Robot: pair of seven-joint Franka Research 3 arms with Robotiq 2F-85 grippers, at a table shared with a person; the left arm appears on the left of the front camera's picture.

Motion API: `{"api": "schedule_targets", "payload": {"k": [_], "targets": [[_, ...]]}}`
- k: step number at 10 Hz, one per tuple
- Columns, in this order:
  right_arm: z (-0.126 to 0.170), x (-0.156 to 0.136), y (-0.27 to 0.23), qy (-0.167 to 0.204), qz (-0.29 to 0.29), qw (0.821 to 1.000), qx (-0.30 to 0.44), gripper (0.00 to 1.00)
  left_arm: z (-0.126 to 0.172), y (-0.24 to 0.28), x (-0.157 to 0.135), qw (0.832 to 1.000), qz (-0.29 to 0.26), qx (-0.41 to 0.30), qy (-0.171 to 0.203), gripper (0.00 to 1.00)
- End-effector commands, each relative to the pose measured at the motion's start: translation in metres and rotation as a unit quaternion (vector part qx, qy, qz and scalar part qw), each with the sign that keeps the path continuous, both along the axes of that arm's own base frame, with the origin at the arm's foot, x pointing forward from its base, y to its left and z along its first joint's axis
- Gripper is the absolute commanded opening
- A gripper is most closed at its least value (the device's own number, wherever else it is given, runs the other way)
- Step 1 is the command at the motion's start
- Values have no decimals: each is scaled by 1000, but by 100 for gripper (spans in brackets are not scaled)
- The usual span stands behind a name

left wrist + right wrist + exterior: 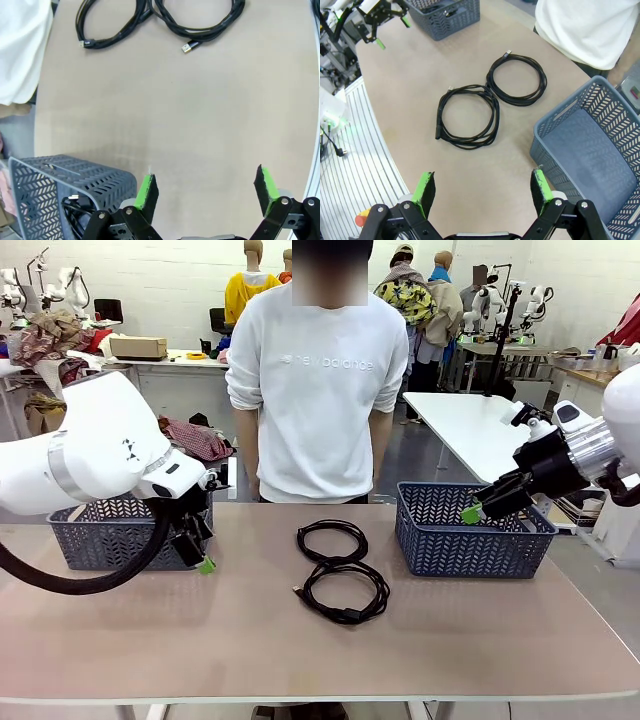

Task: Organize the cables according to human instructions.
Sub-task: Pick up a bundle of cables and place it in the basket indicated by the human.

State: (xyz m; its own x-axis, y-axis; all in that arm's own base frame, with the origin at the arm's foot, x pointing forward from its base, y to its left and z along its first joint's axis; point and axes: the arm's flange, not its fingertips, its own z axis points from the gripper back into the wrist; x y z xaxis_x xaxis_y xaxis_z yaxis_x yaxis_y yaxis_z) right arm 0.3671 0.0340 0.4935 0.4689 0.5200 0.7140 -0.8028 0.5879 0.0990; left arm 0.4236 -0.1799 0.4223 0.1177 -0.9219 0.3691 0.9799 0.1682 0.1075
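Tan desk (500, 640) holds two black cables at its middle: far coil (333, 540) touching near coil (345, 592). Left claw (205, 192) and right claw (482, 187) stand apart, empty. Once the person (320, 390) indicates, pinch one coil's bundled strands, clear of its neighbour.

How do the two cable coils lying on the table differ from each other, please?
The far coil, nearer the person, is smaller and tightly wound; the near coil is wider, with looser strands. Both are black, lie flat, and touch each other.
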Motion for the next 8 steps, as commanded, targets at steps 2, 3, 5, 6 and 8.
{"api": "schedule_targets", "payload": {"k": [2, 3, 5, 6, 8], "targets": [[-1, 3, -1, -10, 10, 1000, 13, 100, 2, 2, 1, 1000, 2, -1, -1, 100], [-1, 3, -1, -10, 10, 1000, 13, 100, 2, 2, 1, 1000, 2, -1, -1, 100], [-1, 3, -1, -10, 10, 1000, 13, 100, 2, 2, 1, 1000, 2, -1, -1, 100], [-1, 3, -1, -10, 10, 1000, 13, 100, 2, 2, 1, 1000, 2, -1, -1, 100], [-1, 3, -1, -10, 10, 1000, 13, 100, 2, 2, 1, 1000, 2, -1, -1, 100]]}}
